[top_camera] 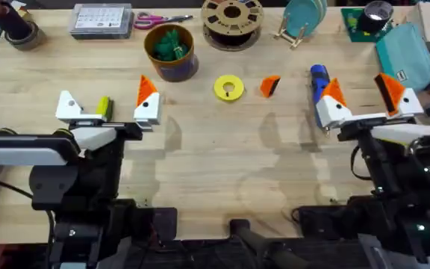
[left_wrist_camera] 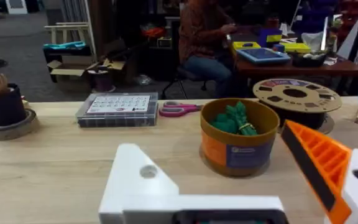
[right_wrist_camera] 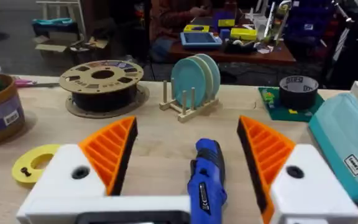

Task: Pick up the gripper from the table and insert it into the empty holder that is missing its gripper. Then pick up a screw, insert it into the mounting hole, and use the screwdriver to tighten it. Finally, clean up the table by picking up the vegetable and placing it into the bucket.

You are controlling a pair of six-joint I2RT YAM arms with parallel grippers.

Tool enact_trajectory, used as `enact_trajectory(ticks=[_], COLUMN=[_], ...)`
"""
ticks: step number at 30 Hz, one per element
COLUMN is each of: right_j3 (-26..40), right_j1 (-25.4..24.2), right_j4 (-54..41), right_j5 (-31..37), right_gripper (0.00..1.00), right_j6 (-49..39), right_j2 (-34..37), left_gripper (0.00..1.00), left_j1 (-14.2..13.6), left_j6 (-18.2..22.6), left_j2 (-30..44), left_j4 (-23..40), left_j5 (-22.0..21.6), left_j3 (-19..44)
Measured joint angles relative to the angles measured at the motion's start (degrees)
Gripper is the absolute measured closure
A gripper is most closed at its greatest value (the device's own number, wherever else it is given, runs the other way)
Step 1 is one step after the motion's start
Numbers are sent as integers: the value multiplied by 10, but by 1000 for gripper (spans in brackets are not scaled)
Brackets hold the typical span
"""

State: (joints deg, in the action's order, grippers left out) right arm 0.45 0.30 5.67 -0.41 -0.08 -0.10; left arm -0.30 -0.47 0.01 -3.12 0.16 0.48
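The small orange gripper [top_camera: 270, 86] lies loose on the table [top_camera: 222, 157], right of a yellow ring [top_camera: 228, 87]. My left gripper [top_camera: 107, 108] [left_wrist_camera: 207, 140] is open; its left jaw is the bare white holder [top_camera: 67, 107] [left_wrist_camera: 138, 180], and its right jaw carries an orange finger [top_camera: 147, 88] [left_wrist_camera: 316, 165]. My right gripper [top_camera: 364, 97] [right_wrist_camera: 187, 124] is open, both of its orange fingers [right_wrist_camera: 110, 149] fitted. The blue screwdriver [top_camera: 319, 78] [right_wrist_camera: 207, 177] lies on the table between them, untouched. The green vegetable [top_camera: 172, 43] [left_wrist_camera: 232, 119] lies on the table by my left gripper.
Along the far edge stand a clear parts box [top_camera: 101, 20], pink scissors [top_camera: 159, 19], a brown filament spool [top_camera: 232, 19], a plate rack [top_camera: 303, 21] and a tape roll [top_camera: 377, 15]. A teal pouch [top_camera: 407, 56] lies at the right.
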Motion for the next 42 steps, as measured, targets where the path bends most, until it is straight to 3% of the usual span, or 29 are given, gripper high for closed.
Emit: enact_trajectory(ticks=[4,8,15,33,34,42], right_j3=[15,65,181,578,626,677], right_j1=[0,0,0,0,0,0], right_j4=[-13,-45,-114,-491,-544,-598], right_j5=[-3,-5,-6,-10,-10,-10], right_gripper=[3,3,4,3,4,4], right_j6=[0,0,0,-12,-23,-34], right_j2=[0,1,56,492,553,650], left_gripper=[15,15,15,15,15,15], left_j1=[0,0,0,0,0,0], left_j6=[0,0,5,13,13,14], left_j2=[0,11,115,461,499,562], left_j4=[36,100,173,427,461,505], left_j5=[-2,-17,-31,-32,-32,-32], left_j3=[30,108,252,521,544,557])
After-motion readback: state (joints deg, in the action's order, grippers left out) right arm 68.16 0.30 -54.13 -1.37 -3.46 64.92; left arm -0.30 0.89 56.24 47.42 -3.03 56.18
